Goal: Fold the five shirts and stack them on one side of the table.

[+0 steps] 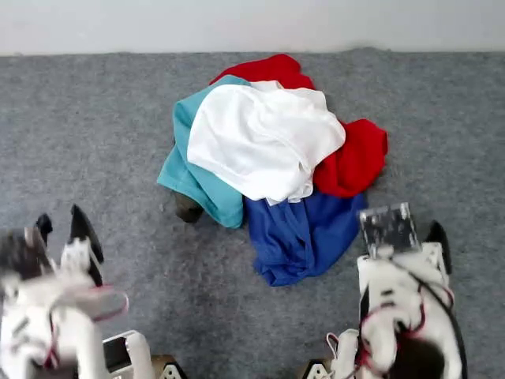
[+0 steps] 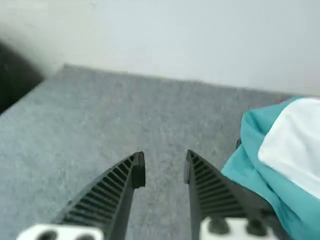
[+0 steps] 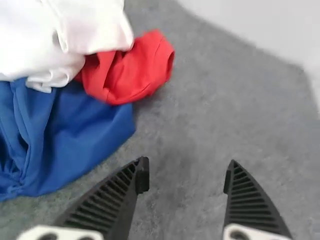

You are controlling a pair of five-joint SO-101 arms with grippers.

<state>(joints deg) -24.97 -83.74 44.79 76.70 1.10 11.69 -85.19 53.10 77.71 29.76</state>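
A heap of shirts lies in the middle of the grey table. A white shirt [image 1: 260, 138] is on top, over a teal one [image 1: 197, 178], a red one [image 1: 355, 158] and a blue one [image 1: 304, 233]. A dark scrap of cloth [image 1: 188, 209] peeks out beneath the teal shirt. My left gripper [image 1: 61, 225] stands open over bare carpet, left of the heap and nearer the front. In the left wrist view this gripper [image 2: 164, 167] holds nothing, with the teal shirt [image 2: 260, 165] beside it. My right gripper [image 3: 186, 175] is open over bare carpet, just off the blue shirt [image 3: 65, 135] and red shirt [image 3: 130, 67].
The grey carpeted table [image 1: 95, 118] has free room left and right of the heap and along the front between the arms. A pale wall [image 1: 252, 24] runs along the far edge.
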